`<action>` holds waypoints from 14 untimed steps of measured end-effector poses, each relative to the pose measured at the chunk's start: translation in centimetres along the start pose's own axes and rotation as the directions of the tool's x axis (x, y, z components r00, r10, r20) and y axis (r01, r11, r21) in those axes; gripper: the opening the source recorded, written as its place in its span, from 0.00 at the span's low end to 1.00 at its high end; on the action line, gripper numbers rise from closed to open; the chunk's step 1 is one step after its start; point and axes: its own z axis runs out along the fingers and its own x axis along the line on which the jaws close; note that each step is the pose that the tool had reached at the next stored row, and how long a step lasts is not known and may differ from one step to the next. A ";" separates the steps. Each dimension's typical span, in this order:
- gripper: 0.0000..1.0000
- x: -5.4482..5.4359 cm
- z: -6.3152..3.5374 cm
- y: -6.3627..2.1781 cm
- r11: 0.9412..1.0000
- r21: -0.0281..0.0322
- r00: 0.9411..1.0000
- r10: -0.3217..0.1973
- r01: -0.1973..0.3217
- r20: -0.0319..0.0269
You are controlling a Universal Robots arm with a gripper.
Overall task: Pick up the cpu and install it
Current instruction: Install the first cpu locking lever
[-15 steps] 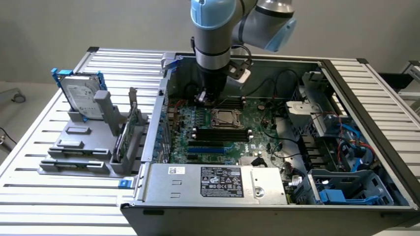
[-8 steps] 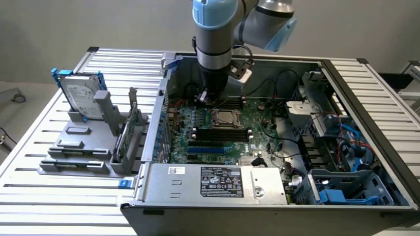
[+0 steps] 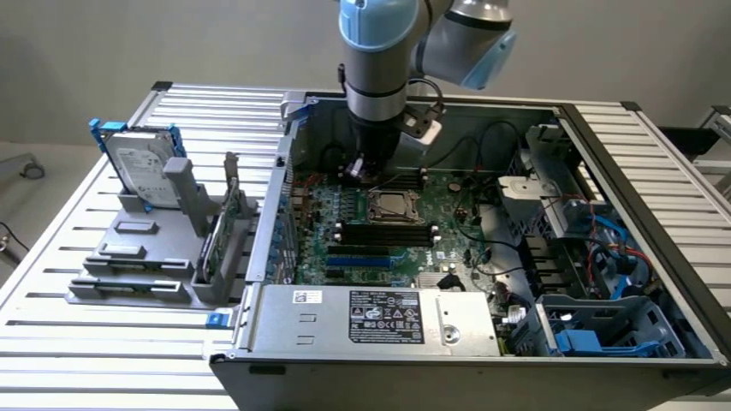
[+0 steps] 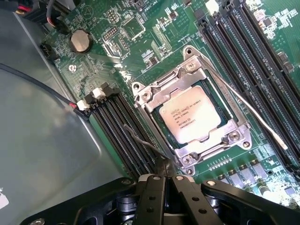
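Silver cpu [image 4: 192,115] sits in its socket [image 4: 149,96]; my gripper [image 4: 164,165], clenched, touches the thin lever [image 4: 140,140] beside it; latching seems unfinished.

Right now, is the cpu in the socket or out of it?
In. The cpu lies flat within the socket's metal frame, printed silver top up; the shut hand is beside the frame, not on the cpu.
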 end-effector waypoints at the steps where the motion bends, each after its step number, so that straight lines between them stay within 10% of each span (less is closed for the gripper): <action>1: 0.11 0.0 0.01 0.05 1.000 0.000 1.000 0.000 0.000 0.000; 14: 0.11 0.5 0.17 0.76 1.000 0.009 1.000 0.002 -0.002 0.006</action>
